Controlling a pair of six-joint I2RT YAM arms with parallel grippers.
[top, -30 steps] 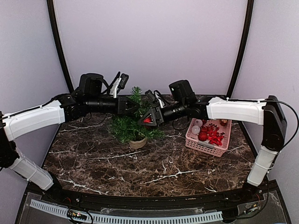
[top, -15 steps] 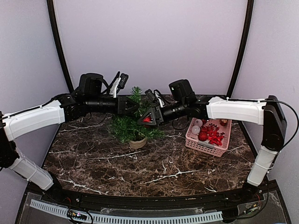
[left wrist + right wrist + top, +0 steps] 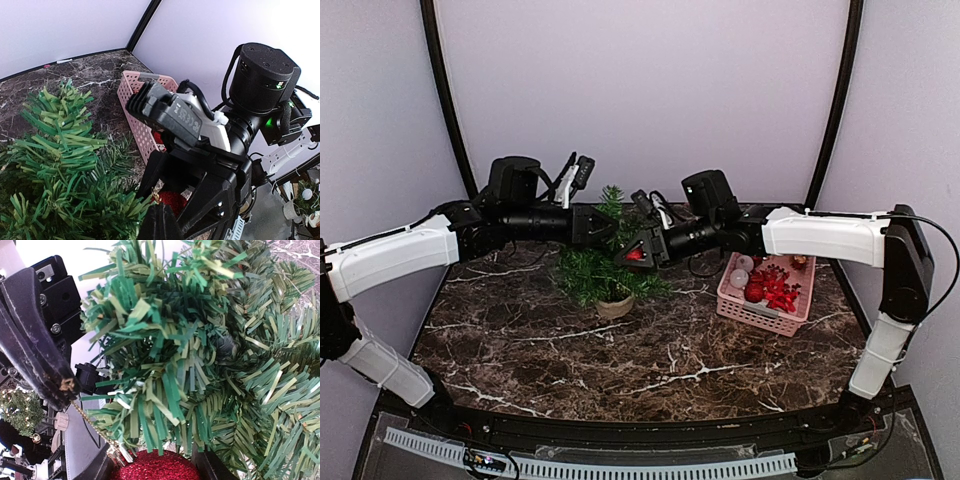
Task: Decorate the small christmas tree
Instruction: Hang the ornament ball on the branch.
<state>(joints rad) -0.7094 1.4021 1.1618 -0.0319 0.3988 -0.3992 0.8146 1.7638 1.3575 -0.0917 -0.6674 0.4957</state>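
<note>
The small christmas tree (image 3: 603, 270) stands at the centre of the marble table (image 3: 620, 370), just left of the pink basket (image 3: 760, 312). Both arms meet over its crown. The right gripper (image 3: 638, 252), jaws part-way apart, clasps a red glitter ball (image 3: 155, 467) at the bottom edge of its wrist view, pressed against the needles. The left gripper (image 3: 62, 382), fully closed, pinches the ball's gold cord (image 3: 92, 427) (it runs down from the fingertip to the cap)
</note>
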